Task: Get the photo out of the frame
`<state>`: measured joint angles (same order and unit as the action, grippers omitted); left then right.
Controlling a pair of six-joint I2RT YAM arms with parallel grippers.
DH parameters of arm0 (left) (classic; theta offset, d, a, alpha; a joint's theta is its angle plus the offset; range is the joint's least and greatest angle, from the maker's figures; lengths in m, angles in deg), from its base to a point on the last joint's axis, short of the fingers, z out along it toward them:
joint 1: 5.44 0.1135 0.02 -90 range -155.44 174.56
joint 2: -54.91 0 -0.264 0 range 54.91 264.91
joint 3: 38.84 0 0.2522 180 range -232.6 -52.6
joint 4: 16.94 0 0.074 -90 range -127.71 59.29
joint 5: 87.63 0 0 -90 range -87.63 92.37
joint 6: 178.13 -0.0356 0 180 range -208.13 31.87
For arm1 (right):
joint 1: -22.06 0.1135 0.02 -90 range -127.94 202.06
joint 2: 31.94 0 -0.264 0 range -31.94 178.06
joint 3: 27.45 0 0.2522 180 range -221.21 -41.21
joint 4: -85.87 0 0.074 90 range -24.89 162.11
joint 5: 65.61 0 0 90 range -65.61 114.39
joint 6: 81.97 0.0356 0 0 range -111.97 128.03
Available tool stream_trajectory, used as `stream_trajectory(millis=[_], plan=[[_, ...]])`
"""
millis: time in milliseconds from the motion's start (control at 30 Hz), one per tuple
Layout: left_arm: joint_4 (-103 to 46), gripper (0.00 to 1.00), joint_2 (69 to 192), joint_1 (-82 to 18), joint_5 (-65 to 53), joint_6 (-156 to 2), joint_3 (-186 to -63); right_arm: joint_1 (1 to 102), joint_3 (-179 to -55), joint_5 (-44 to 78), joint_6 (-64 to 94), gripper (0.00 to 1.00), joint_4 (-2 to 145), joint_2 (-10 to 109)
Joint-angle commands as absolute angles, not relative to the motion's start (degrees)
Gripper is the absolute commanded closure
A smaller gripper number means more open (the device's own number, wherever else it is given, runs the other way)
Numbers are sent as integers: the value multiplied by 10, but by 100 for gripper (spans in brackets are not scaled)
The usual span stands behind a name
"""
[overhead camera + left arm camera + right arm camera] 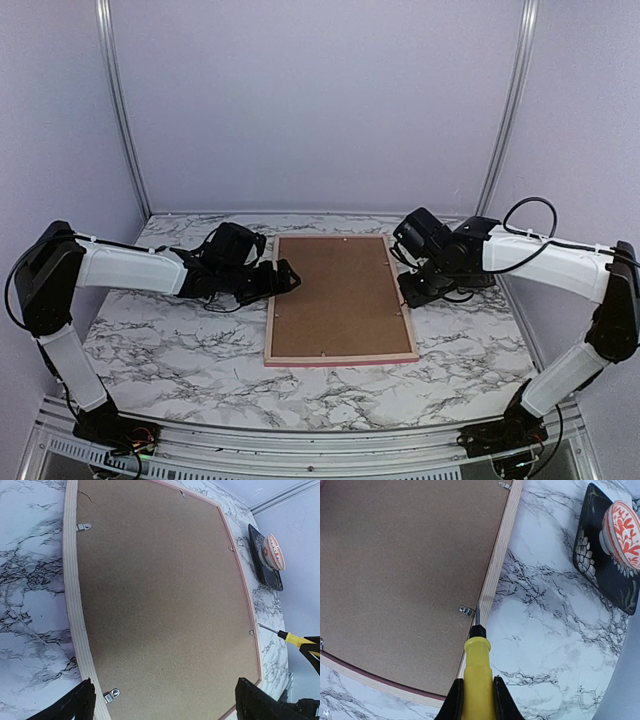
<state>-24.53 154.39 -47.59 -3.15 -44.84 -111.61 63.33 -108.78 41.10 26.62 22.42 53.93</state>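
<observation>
The frame (340,360) lies face down on the marble table, its pink edge showing around a pale wooden rim (72,605). The brown backing board (340,295) fills it and is held by small metal clips (112,695). The photo is hidden under the board. My left gripper (285,280) is open and empty at the frame's left edge, its fingers straddling the board in the left wrist view (165,705). My right gripper (412,290) is shut on a yellow-handled screwdriver (477,670). The screwdriver's tip is right next to a clip (467,611) on the frame's right rim (500,565).
A black patterned dish (605,555) with a red-and-white round object (622,527) on it sits on the table right of the frame, and it also shows in the left wrist view (267,555). Walls enclose the table at the back and both sides.
</observation>
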Motion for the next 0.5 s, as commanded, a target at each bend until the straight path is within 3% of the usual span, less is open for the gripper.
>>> stream_trajectory(millis=[0, 467], plan=[[-249, 1, 1543, -473, -30, -450, -1105, 624, -1106, 422, 252, 100, 249, 560], [-248, 1, 1543, -473, -31, -450, -1103, 620, -1093, 360, 233, 100, 206, 554]])
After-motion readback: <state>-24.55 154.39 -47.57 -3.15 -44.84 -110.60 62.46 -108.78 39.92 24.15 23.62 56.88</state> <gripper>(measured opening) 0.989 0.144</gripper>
